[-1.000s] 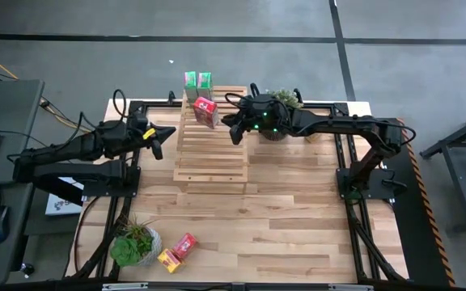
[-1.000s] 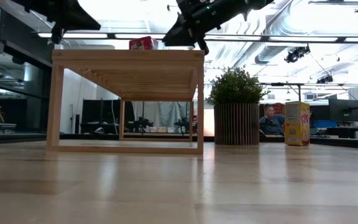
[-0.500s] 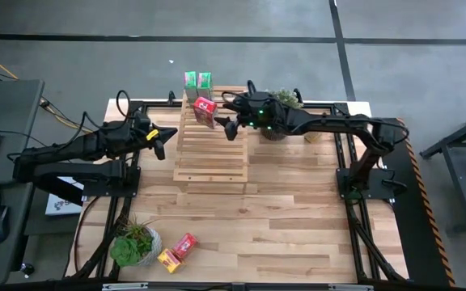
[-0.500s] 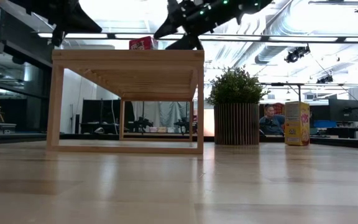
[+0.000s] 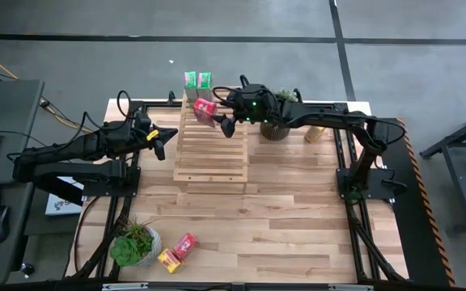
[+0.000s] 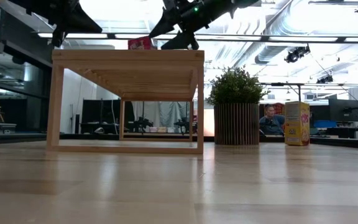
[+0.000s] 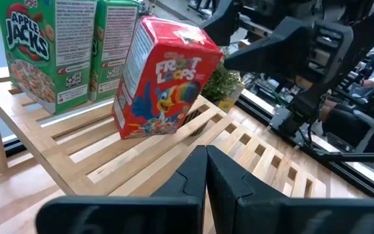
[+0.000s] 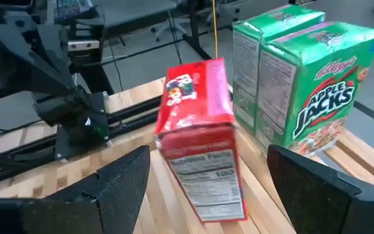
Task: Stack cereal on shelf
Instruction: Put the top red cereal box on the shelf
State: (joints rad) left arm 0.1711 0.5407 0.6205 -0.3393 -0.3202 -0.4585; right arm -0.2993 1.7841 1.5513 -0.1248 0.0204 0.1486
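The right gripper [image 5: 221,121] is held with fingers spread beside the red box [image 5: 205,111] on the shelf [image 5: 213,153]. The left gripper [image 5: 162,139], fingers pressed together, is held beside the shelf; two green boxes [image 8: 304,91] are cut off.

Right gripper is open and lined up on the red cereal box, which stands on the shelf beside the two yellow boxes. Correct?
Not quite. The two boxes beside the red cereal box on the shelf are green, as the right wrist view shows. The right gripper is open and lined up on the red box.
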